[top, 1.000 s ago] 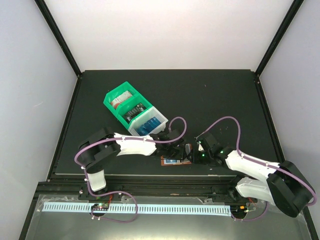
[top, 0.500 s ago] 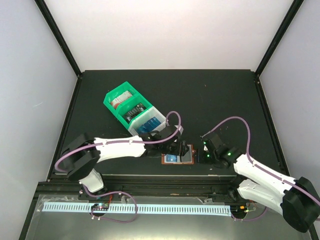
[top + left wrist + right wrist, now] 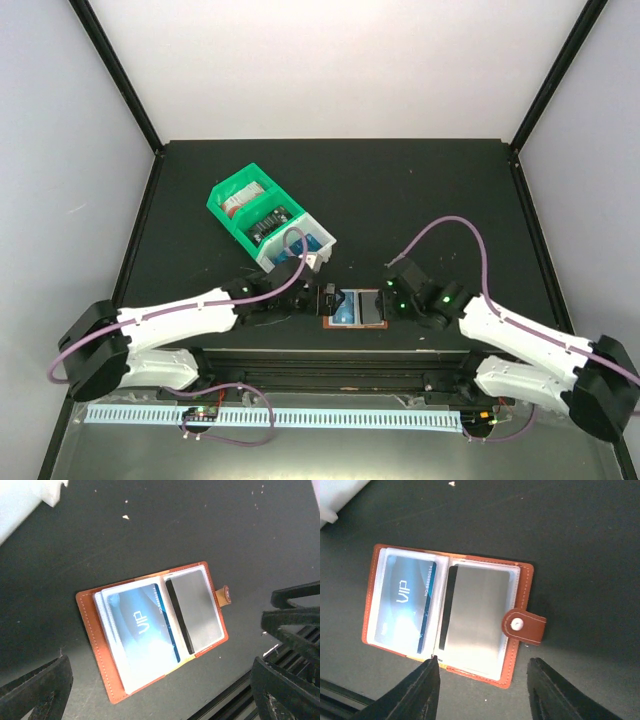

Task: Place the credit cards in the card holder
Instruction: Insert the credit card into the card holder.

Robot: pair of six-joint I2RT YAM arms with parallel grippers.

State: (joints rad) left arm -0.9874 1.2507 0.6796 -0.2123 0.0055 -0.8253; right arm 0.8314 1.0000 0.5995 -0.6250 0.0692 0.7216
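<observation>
The brown card holder (image 3: pixel 352 326) lies open and flat near the table's front edge. A blue credit card (image 3: pixel 137 625) marked VIP sits in its left clear pocket. A silver-grey card with a black stripe (image 3: pixel 475 615) sits in the right pocket, beside the snap tab (image 3: pixel 525 625). My left gripper (image 3: pixel 320 297) stands wide open just left of the holder, holding nothing; its fingers (image 3: pixel 35 690) frame the holder from below in the left wrist view. My right gripper (image 3: pixel 485 680) is open at the holder's right half, and one fingertip (image 3: pixel 433 661) hovers above its lower edge.
A green bin (image 3: pixel 245 205) and an adjoining white bin (image 3: pixel 300 245) holding blue items stand behind and to the left of the holder. The table's front rail (image 3: pixel 330 355) runs just below the holder.
My left gripper has drawn back to the left off the holder and opened wide. My right gripper has risen above the holder's right side and opened further. The holder now lies uncovered.
</observation>
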